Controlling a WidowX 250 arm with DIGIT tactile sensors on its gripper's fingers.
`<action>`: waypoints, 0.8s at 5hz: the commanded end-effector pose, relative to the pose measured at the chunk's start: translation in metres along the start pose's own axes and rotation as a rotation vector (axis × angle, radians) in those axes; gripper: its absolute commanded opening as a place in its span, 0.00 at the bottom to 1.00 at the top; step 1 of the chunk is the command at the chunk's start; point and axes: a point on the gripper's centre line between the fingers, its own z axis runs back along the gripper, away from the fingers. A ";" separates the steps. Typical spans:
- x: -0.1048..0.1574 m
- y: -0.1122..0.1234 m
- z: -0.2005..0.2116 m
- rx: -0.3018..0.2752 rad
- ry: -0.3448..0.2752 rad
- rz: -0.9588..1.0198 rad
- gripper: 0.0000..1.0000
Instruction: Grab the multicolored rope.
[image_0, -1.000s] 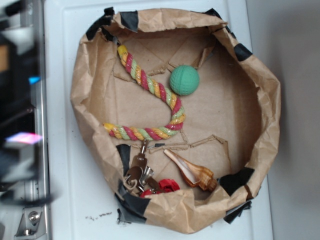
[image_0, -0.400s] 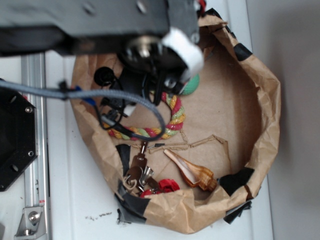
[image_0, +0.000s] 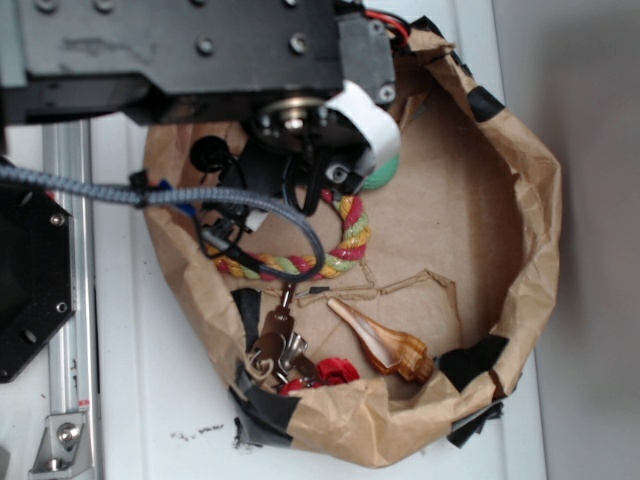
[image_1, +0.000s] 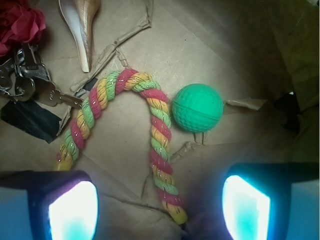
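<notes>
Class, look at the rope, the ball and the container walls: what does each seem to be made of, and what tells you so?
Multicolored rope: seemingly soft cotton-like fibre, twisted red, yellow and green strands, slightly glossy. Green ball: probably rubber or foam, matte, with a dimpled surface and seam. Container wall: crumpled brown paper, creased and patched with black tape.

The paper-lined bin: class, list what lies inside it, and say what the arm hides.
Inside the paper-lined bin: the multicolored rope, a green ball, a seashell, keys and something red. In the exterior view the arm covers the rope's upper half and most of the ball.
</notes>
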 end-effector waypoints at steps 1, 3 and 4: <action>0.015 0.006 -0.044 0.040 0.013 -0.043 1.00; -0.002 0.024 -0.110 -0.050 0.070 -0.155 1.00; -0.007 0.022 -0.117 -0.062 0.086 -0.152 1.00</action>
